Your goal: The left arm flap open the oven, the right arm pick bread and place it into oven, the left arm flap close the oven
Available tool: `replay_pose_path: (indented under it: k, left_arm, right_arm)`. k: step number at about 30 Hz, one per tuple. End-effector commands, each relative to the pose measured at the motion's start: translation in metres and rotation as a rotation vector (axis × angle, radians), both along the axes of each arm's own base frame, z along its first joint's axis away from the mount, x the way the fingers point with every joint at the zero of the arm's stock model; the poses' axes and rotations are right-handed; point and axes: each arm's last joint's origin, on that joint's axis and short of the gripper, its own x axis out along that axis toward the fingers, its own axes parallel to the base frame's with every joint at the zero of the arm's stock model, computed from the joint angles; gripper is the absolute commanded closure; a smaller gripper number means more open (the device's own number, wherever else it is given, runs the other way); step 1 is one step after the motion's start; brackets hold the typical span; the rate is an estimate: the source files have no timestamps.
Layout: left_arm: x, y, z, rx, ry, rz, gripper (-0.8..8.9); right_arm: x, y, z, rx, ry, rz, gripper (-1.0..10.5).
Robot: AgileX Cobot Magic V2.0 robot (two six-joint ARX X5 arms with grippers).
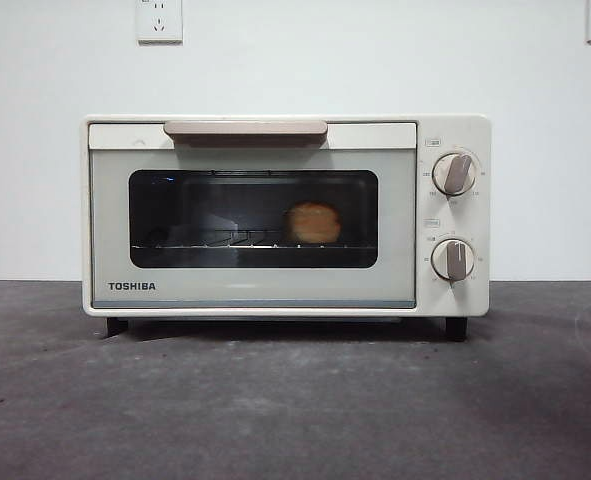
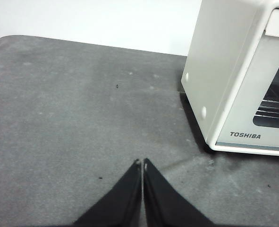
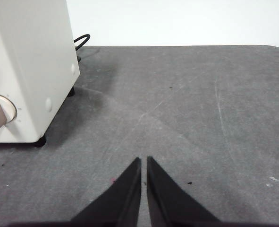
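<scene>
Bread (image 1: 312, 223) sat on the wire rack inside the oven (image 1: 275, 215), right of centre behind the closed door's glass. The left tool (image 2: 142, 163) hung clenched and empty over the desk (image 1: 295, 400) beside the oven's door end, the right tool (image 3: 143, 161) likewise clenched by its knob end.

Even soft light, mild blur

1 oven (image 1: 285, 215) stands mid-frame in the front view, with 1 handle (image 1: 245, 129), 2 knobs (image 1: 455, 173) at its right and 2 feet (image 1: 456, 328) showing. 1 bun (image 1: 313, 223) sits behind the window. 2 sockets (image 1: 159, 20) occupy the upper corners.
</scene>
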Motion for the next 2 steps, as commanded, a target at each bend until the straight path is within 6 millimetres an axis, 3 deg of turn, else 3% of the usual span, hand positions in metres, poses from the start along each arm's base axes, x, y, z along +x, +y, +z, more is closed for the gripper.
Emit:
replay_pose_path:
  k: [1, 2]
  left_arm:
    - [0.0008, 0.0000, -0.0076, 0.000, 0.026, 0.003, 8.03]
    - [0.0008, 0.0000, -0.0076, 0.000, 0.026, 0.003, 8.03]
  right_arm:
    - [0.0004, -0.0002, -0.0009, -0.009, -0.007, -0.001, 9.3]
    - [0.0004, -0.0003, -0.0009, -0.009, -0.007, -0.002, 9.3]
